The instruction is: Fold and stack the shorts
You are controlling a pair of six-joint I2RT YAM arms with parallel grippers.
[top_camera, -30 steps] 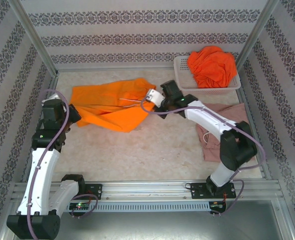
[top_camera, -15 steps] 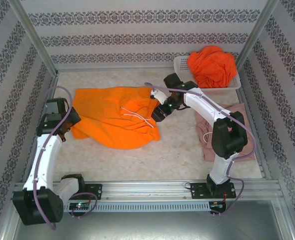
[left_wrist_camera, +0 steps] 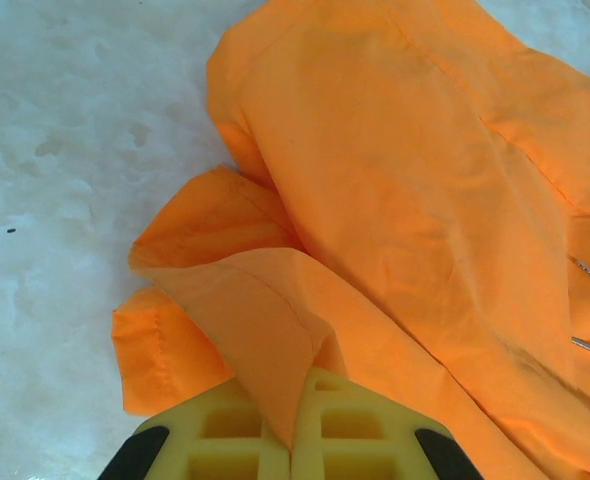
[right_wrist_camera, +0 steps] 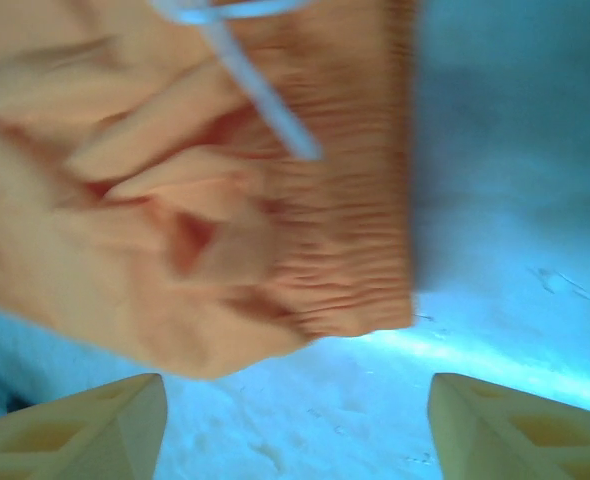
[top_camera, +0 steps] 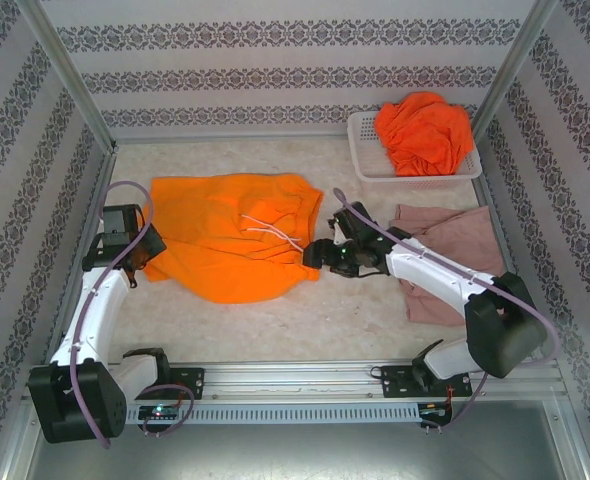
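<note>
Shorts (top_camera: 225, 245) orange, smooth cloth; gathered waistband (right_wrist_camera: 360, 210); white drawstring (right_wrist_camera: 265, 110).

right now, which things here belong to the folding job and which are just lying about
in the job:
bright orange cloth shorts, spread flat mid-table
crumpled orange shorts, heaped far right
dusty pink cloth shorts, near right
left end effector, shut on the spread shorts' edge
right end effector, open beside their waistband

lying about:
white plastic mesh basket under the heap

White arm links (top_camera: 93, 315), bulky black joints (top_camera: 500, 335), thin lilac cables (top_camera: 125, 185), pale yellow gridded fingers (left_wrist_camera: 225, 440)
</note>
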